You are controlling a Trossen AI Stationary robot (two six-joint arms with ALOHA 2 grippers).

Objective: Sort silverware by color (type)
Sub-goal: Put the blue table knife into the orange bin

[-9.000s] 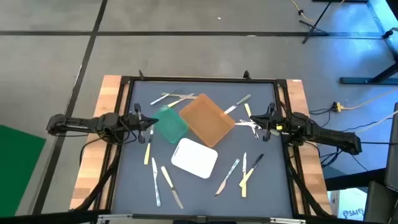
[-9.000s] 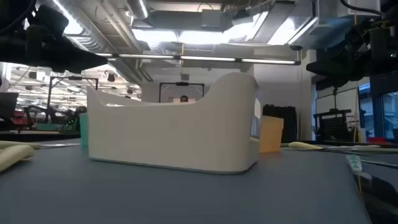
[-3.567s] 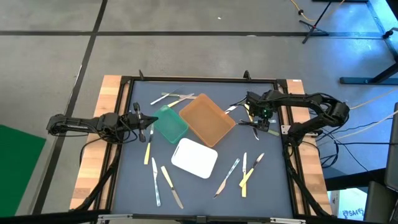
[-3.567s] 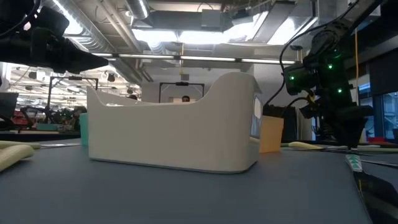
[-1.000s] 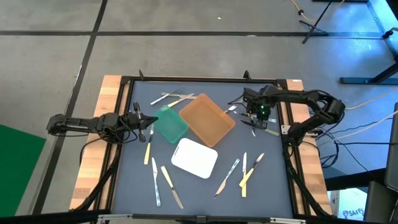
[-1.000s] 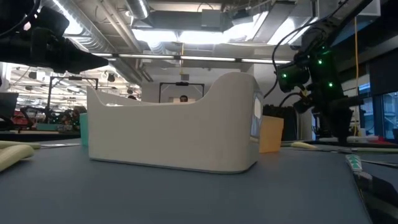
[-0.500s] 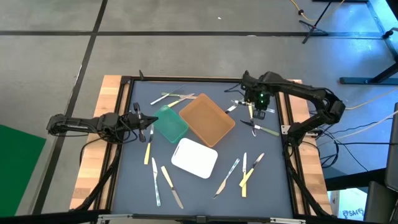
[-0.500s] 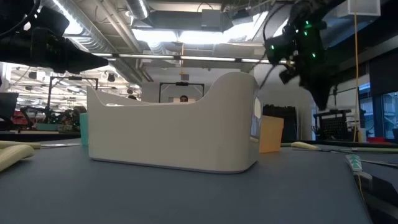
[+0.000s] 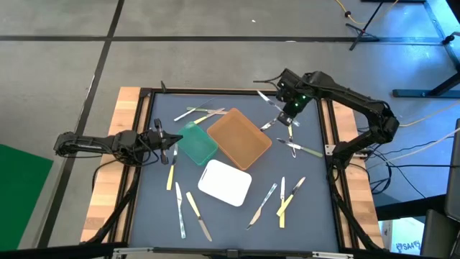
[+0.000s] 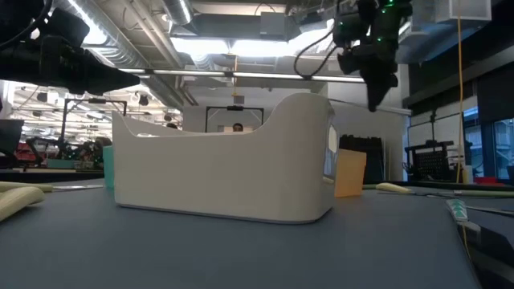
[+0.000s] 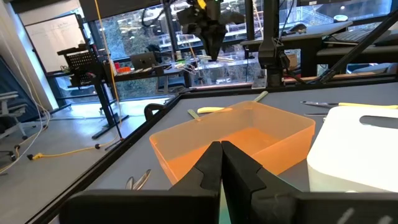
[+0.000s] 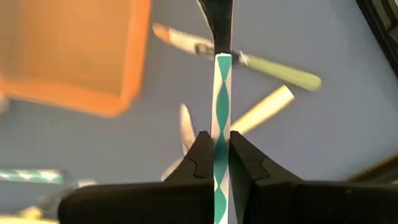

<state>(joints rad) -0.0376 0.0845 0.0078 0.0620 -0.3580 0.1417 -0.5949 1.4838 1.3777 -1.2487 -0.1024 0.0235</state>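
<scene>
My right gripper [image 12: 215,155] hangs high over the table's far right part [image 9: 287,106], pointing steeply down, shut on a piece of silverware with a green-and-white patterned handle [image 12: 221,106]. More silverware lies on the grey mat: at the far side [image 9: 201,112], below my right gripper [image 9: 298,149], near front left [image 9: 188,208] and near front right [image 9: 282,196]. My left gripper [image 11: 221,155] waits shut at the table's left edge [image 9: 171,140], level, facing the trays. My right gripper pinches the patterned handle [image 12: 219,140] between its two fingers, which lie across the handle. The fingers come from above, pointing steeply down. The piece sticks out on both sides of the fingertips, lifted clear of the table.
Three trays sit mid-table: green [image 9: 195,142], brown [image 9: 239,138], white [image 9: 225,181]. In the low view the white tray [image 10: 225,172] fills the middle. A black frame rail [image 9: 327,144] borders the mat. Open mat lies along the near edge between the silverware groups.
My right gripper has risen from just above the mat near the right rail and gone toward the far edge, rolling as it went. It stays shut and has carried the patterned piece up clear of the table.
</scene>
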